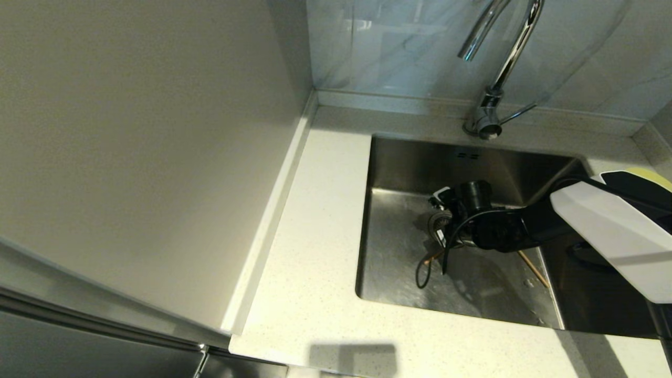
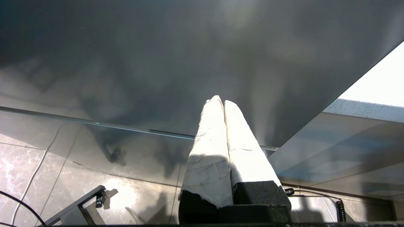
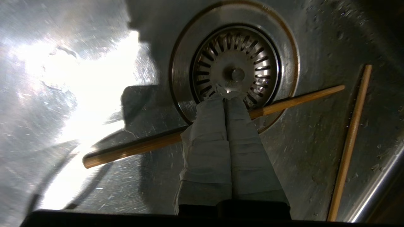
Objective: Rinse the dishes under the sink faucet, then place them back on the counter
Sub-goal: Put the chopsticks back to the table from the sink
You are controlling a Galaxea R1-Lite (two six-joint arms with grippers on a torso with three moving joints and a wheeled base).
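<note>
Reaching down into the steel sink (image 1: pixel 399 173), my right arm (image 1: pixel 504 228) holds the right gripper (image 3: pixel 225 94) just above the round strainer drain (image 3: pixel 235 60). Its taped fingers (image 3: pixel 208 142) are shut with nothing between them. One brown chopstick (image 3: pixel 132 151) lies flat on the sink floor and passes under those fingers. The second chopstick (image 3: pixel 348 142) lies apart near the sink wall, and it also shows as a chopstick (image 1: pixel 534 269) from the head view. A pale-yellow bowl rim (image 1: pixel 651 177) peeks out behind the arm. The pink bowl is out of view. My left gripper (image 2: pixel 220 101) is shut and empty, parked below.
The chrome gooseneck faucet (image 1: pixel 504 63) with its side lever (image 1: pixel 518 112) stands behind the sink, no water running. Speckled counter (image 1: pixel 315 236) surrounds the basin. A tall beige panel (image 1: pixel 142 147) rises on the left. Grey cabinet fronts (image 2: pixel 157 63) and floor tiles fill the left wrist view.
</note>
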